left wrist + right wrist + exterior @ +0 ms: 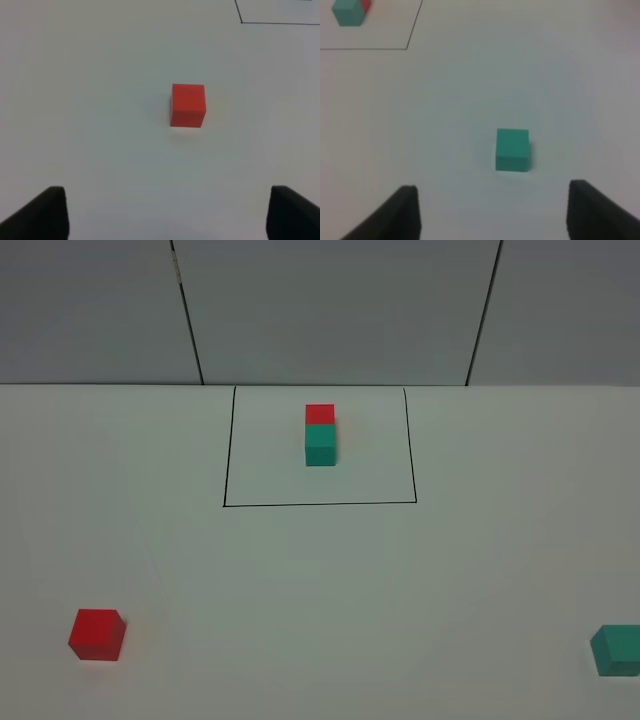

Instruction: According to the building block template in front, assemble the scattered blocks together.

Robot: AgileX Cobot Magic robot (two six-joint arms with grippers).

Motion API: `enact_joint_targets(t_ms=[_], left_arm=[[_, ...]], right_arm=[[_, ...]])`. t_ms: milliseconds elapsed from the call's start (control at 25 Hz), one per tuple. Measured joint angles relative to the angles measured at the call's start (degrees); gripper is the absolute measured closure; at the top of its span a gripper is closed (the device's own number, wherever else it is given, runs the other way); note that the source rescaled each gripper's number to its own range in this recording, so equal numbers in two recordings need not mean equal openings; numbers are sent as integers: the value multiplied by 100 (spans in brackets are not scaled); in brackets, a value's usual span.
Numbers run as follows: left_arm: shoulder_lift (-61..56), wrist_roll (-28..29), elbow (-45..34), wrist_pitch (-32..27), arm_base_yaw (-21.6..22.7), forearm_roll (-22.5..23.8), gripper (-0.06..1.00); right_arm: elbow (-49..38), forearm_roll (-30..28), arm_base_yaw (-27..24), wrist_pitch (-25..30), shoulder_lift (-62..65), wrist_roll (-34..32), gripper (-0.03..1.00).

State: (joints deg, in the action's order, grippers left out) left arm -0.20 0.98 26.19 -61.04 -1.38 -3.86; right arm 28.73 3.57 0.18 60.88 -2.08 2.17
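Hovering released over the white surface (320, 590), the left claw (167, 200) faces the loose red block (188, 104) just ahead of its parted tips, the right claw (494, 192) — likewise empty — the teal block (512, 149). Both look light, rigid, matte cubes — best pinched across opposite flat faces, mid-height. The template (320, 435) sits well beyond both claws.

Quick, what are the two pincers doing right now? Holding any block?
Left pincer: open, empty; the red cube lies loose ahead of it.
Right pincer: open, empty; the teal cube lies loose ahead of it.
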Motion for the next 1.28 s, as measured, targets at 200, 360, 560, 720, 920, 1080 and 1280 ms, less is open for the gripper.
enact_joint_targets(t_ms=[200,360,560,720,920,1080,1280], left_arm=[[0,0,0,0,0,0,4],[0,0,0,0,0,16,4],[0,0,0,0,0,22,4],[13,-58,0,0,0,22,4],[368,-623,-2,5,0,63,4],[1046,-1261,-2,11,0,158,4],[1876,-1702,-2,503,-133,421,4]], right_arm=[[0,0,0,0,0,0,40],[0,0,0,0,0,0,40],[0,0,0,0,0,0,40],[0,0,0,0,0,0,40],[0,0,0,0,0,0,40],[0,0,0,0,0,0,40],[0,0,0,0,0,0,40]])
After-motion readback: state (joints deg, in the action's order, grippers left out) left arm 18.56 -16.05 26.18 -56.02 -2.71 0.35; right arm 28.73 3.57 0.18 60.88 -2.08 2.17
